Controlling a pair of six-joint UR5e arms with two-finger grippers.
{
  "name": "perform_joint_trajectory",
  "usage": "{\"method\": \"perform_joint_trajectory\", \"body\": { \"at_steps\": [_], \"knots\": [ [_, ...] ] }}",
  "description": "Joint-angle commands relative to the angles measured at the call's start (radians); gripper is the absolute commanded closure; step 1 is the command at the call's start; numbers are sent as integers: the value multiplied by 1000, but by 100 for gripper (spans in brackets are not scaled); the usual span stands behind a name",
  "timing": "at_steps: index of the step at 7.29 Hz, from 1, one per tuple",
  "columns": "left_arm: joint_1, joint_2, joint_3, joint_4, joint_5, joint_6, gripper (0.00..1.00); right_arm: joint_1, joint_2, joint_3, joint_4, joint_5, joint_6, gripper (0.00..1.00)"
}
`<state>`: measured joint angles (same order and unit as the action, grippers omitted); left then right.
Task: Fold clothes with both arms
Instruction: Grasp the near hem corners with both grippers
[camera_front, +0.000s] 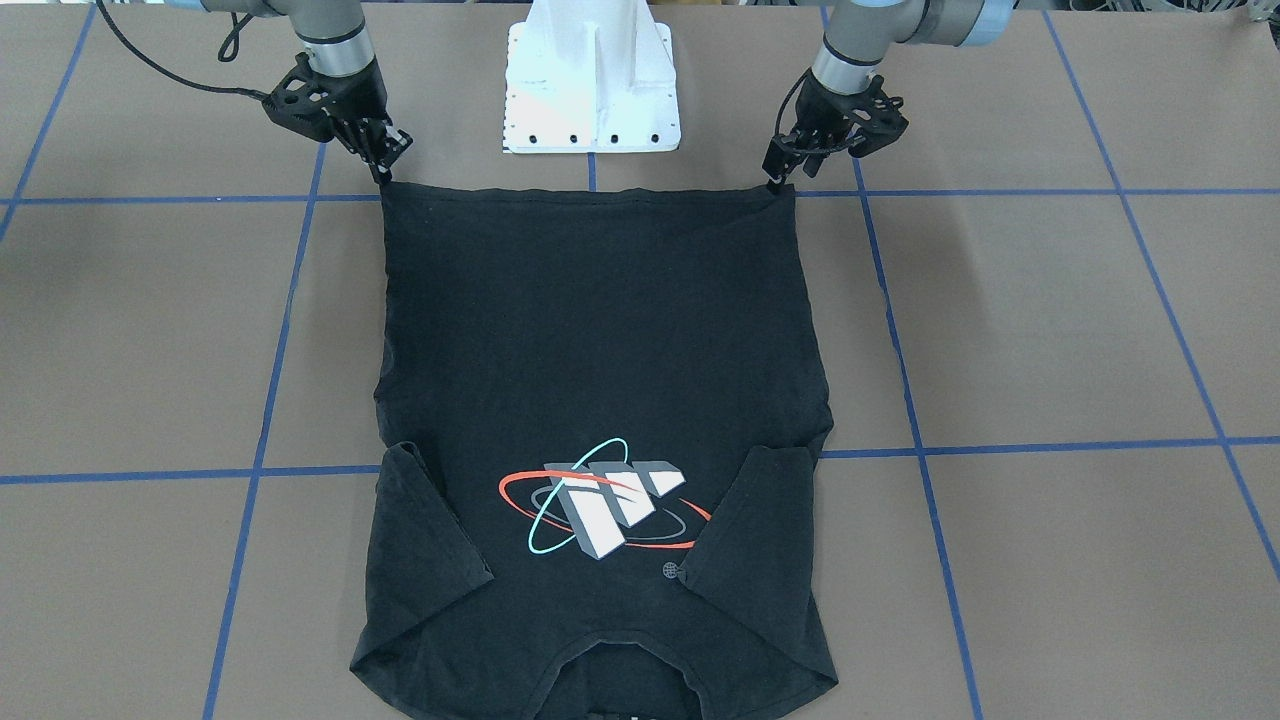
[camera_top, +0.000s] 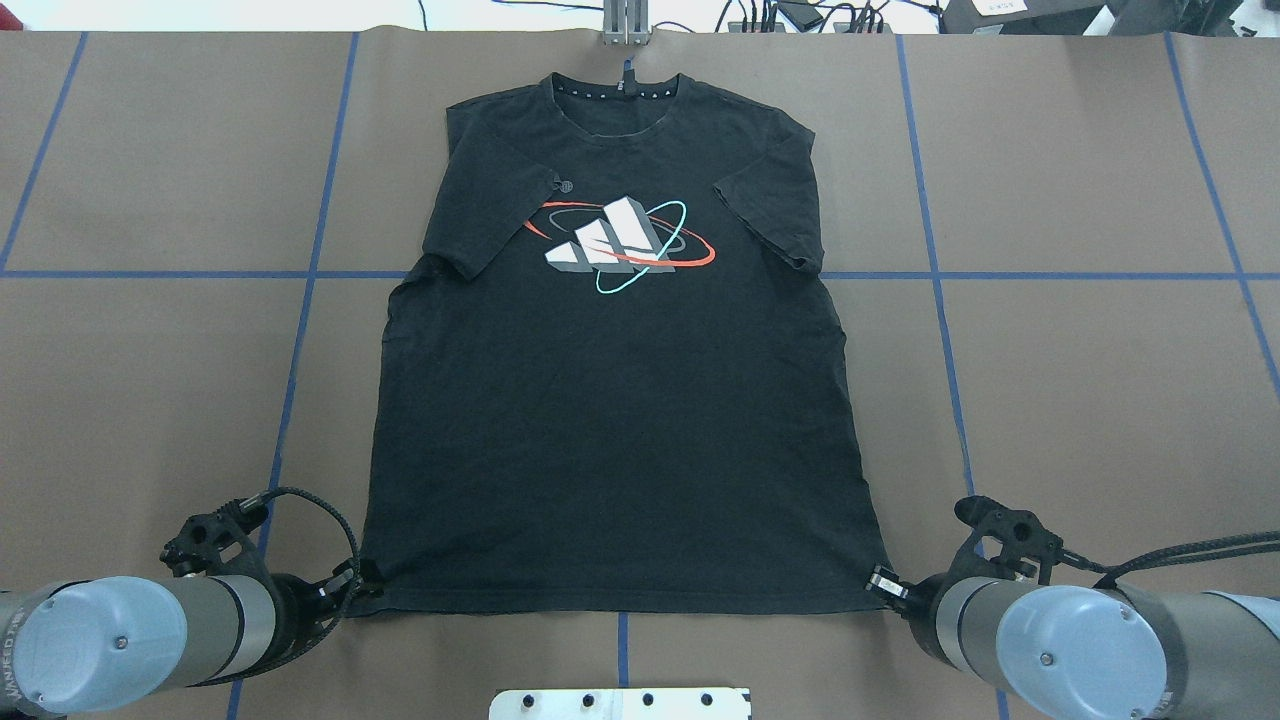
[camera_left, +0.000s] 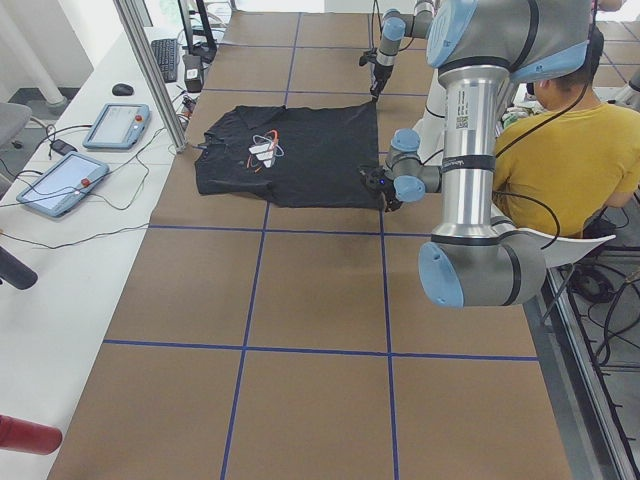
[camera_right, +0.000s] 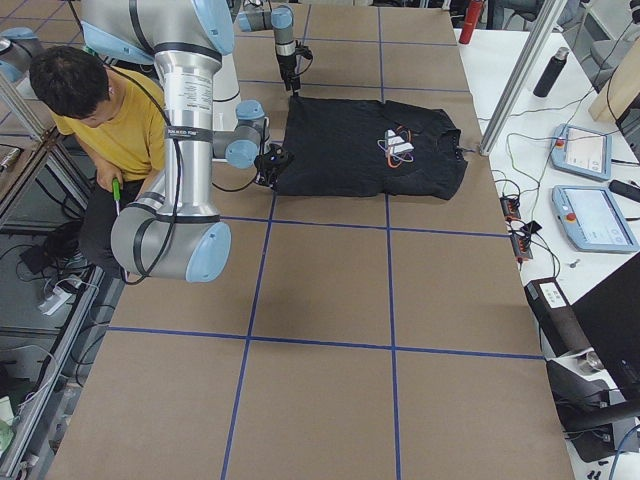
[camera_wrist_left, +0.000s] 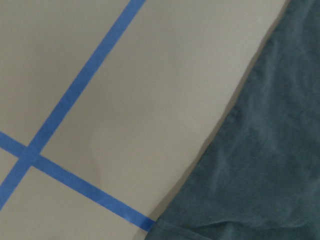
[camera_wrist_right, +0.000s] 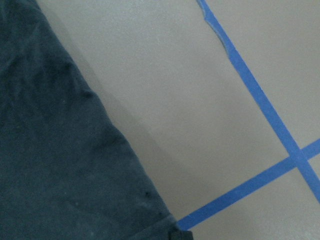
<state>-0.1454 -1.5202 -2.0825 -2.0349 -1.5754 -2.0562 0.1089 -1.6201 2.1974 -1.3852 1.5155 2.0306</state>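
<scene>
The black T-shirt (camera_front: 600, 330) (camera_top: 610, 420) lies flat on the brown table with its orbit logo (camera_top: 625, 243) facing up. The collar is at the far edge and both sleeves are folded in onto the chest. My left gripper (camera_front: 775, 182) (camera_top: 368, 585) is down at the near hem corner on its side, fingers open but closing on the cloth. My right gripper (camera_front: 385, 175) (camera_top: 878, 582) pinches the opposite hem corner. The hem runs straight between them. Both wrist views show only shirt fabric (camera_wrist_left: 260, 165) (camera_wrist_right: 55, 150) and table, no fingers.
The white base mount (camera_front: 592, 90) stands just behind the hem, between the arms. Blue tape lines (camera_top: 300, 330) grid the table. A seated person in a yellow shirt (camera_left: 570, 150) is behind the robot. Tablets (camera_left: 115, 125) and cables lie past the collar end.
</scene>
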Motion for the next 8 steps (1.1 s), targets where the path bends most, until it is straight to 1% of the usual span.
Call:
{"method": "perform_joint_trajectory", "body": {
  "at_steps": [1,2,4,6,8],
  "knots": [
    [3,-15,18,1,0,-1,30,-2,0,-4,0,0,-1,100],
    [1,-17,19,1,0,1,34,0,0,-2,0,0,-1,100],
    [1,-15,22,-1,0,-1,48,0,-1,-2,0,0,-1,100],
    [1,-15,19,1,0,2,100,2,-1,-2,0,2,-1,100],
    [-5,-12,-17,2,-8,8,100,2,-1,2,0,3,-1,100]
  ]
}}
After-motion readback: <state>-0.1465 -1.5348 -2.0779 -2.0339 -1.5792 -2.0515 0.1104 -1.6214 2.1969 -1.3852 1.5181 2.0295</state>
